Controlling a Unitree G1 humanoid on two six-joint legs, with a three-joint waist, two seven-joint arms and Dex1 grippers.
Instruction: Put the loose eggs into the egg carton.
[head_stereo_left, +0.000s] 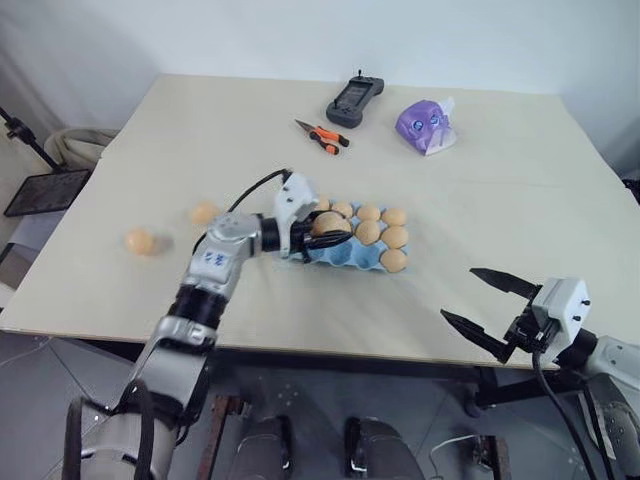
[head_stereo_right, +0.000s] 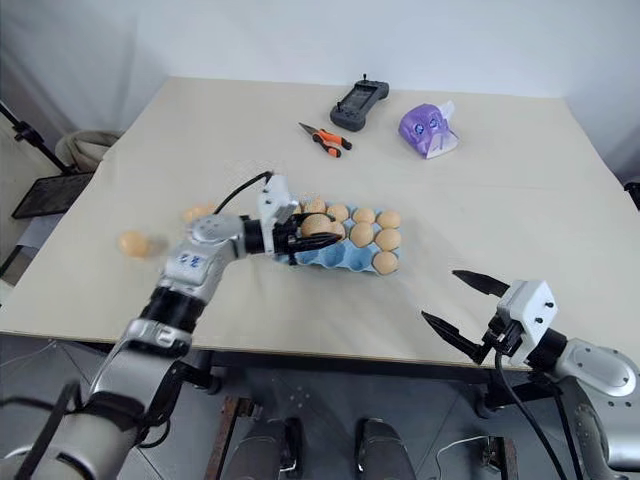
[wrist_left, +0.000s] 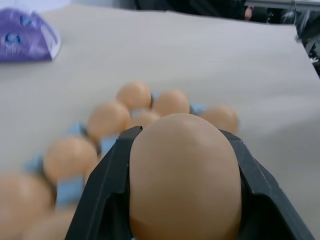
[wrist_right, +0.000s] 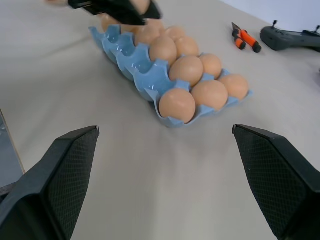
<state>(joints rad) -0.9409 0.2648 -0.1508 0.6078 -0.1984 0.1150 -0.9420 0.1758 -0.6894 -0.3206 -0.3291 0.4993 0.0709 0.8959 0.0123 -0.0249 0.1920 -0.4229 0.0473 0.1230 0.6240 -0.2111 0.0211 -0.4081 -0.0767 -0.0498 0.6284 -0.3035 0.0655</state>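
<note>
Left eye view, near edge of the table (head_stereo_left: 520, 200): the right gripper (head_stereo_left: 478, 300) hangs at lower right of frame, just off the front edge, its two black fingers spread wide apart with nothing between them. In the right wrist view these fingers (wrist_right: 55, 180) stand at either side of the frame, with bare tabletop between them and the carton beyond.

Centre of frame: the left gripper (head_stereo_left: 325, 232) reaches in from lower left, jaws closed on a single egg (head_stereo_left: 327, 223). The left wrist view shows this held egg (wrist_left: 185, 175) clamped between both black fingers (wrist_left: 107, 185), above the carton's left end.

The egg carton (head_stereo_left: 345, 257), a light blue moulded tray, lies near the table's middle. Tan eggs fill its right-hand cups and back rows (head_stereo_left: 394, 260); several front-row cups toward the left stand empty, as the right wrist view shows (wrist_right: 122, 50).

Left of frame: two loose eggs lie on the tabletop, one nearer the left edge (head_stereo_left: 140, 241) and one closer to the carton (head_stereo_left: 204, 213), well apart from it.

Far side of the table: orange-handled pliers (head_stereo_left: 322, 136), a dark handheld controller (head_stereo_left: 354, 102), and a purple pouch (head_stereo_left: 426, 125).
</note>
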